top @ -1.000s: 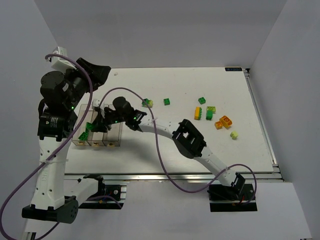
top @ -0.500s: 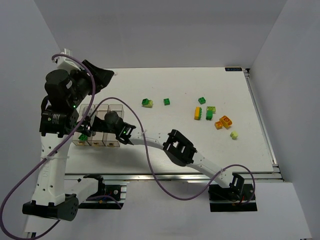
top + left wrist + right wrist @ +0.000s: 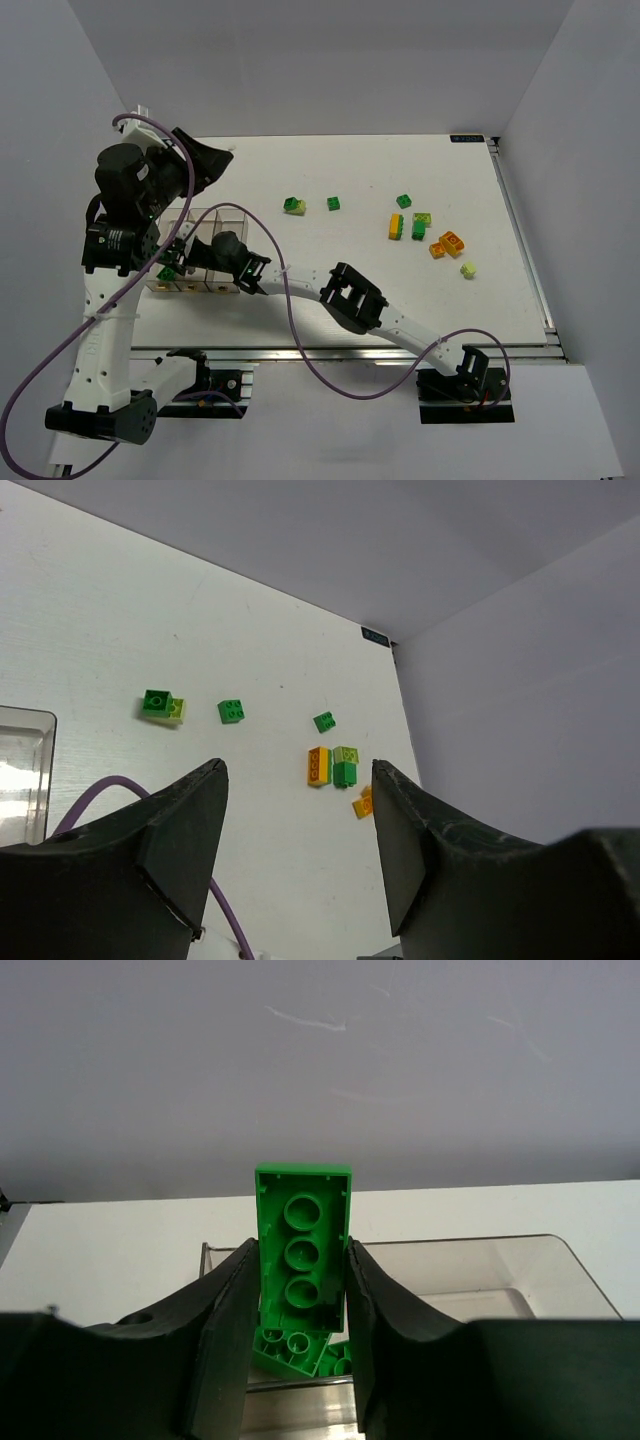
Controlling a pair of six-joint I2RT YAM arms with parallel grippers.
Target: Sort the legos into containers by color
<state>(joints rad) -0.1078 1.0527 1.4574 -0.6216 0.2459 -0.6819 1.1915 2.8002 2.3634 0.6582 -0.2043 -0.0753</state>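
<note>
Our right pincer [image 3: 300, 1252] is clamped on a bright green brick [image 3: 302, 1210]. The brick stands upright between the fingers, its hollow underside facing the wrist camera. Just below it we see a clear bin [image 3: 500, 1270] with more green bricks [image 3: 290, 1345] lying inside. From above, the right arm reaches across to the left end of the containers [image 3: 228, 222], three clear bins in a row at the near left of the counter [image 3: 350, 165]. The held brick hangs over the leftmost of the three bins. Our left pincer [image 3: 298, 780] is raised beyond the row, its fingers apart with nothing between them. The loose legos [image 3: 333, 203] lie well apart from the containers, out on the middle and right of the counter. We see single dark green ones, an orange pair [image 3: 447, 243] and a pale yellow-green brick [image 3: 467, 270] at the right end.
</note>
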